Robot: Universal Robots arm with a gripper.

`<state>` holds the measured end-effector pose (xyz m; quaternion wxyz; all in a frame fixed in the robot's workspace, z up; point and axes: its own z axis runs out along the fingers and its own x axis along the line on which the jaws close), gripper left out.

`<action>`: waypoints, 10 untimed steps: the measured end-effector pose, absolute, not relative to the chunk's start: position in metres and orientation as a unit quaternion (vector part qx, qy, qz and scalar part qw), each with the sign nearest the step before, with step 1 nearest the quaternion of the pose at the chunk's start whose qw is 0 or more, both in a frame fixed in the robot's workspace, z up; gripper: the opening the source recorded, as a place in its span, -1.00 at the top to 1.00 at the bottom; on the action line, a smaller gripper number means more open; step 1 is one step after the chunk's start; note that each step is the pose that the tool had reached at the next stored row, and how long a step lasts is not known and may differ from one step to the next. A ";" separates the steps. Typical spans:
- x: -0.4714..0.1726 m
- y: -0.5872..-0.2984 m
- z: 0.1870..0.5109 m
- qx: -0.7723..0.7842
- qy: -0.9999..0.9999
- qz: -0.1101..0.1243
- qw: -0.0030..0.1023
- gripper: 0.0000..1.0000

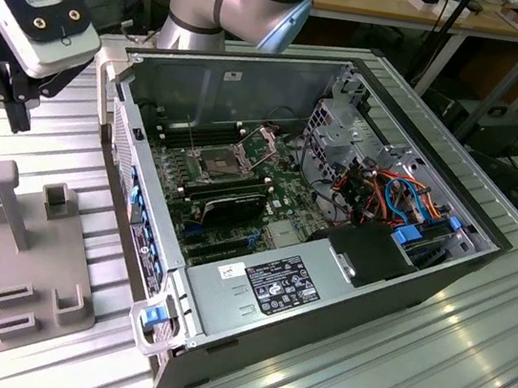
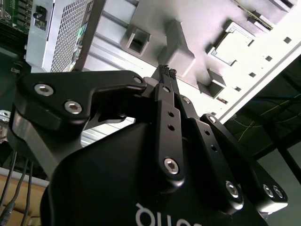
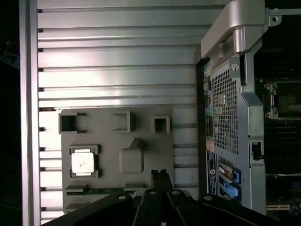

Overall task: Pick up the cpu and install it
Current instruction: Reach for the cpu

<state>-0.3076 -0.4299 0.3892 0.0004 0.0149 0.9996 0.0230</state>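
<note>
Below the claw point(image 3: 160, 175), off to the side of it that is facing away from the computer case point(image 3: 225, 94), the cpu point(image 3: 83, 163) is lying flat and face up in a square holder point(image 3: 83, 148) on the grey tray point(image 3: 155, 141), which is resting on the ribbed metal table point(image 3: 117, 61). In both wrist views the claw's fingers point(image 2: 165, 103) are pressing together at the tips with nothing between them, so it is carrying nothing. In the exterior view the claw point(image 1: 19, 117) is hanging clear above the tray, touching neither it nor the chip. A raised block point(image 3: 131, 160) is standing on the tray between the claw's line and the cpu. On the claw's other side, inside the case, the socket point(image 1: 220, 162) is sitting on the board, well apart from the chip. The cpu is looking like a light, thin, stiff plate with a smooth metal face that is likely slippery, and its underside is probably delicate. I am therefore judging that it is best taken by two opposite edges with gentle pressure, and kept level rather than pinched across the flat face
</note>
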 end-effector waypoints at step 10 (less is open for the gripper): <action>-0.317 -0.445 0.389 0.015 1.000 0.023 0.000 0.79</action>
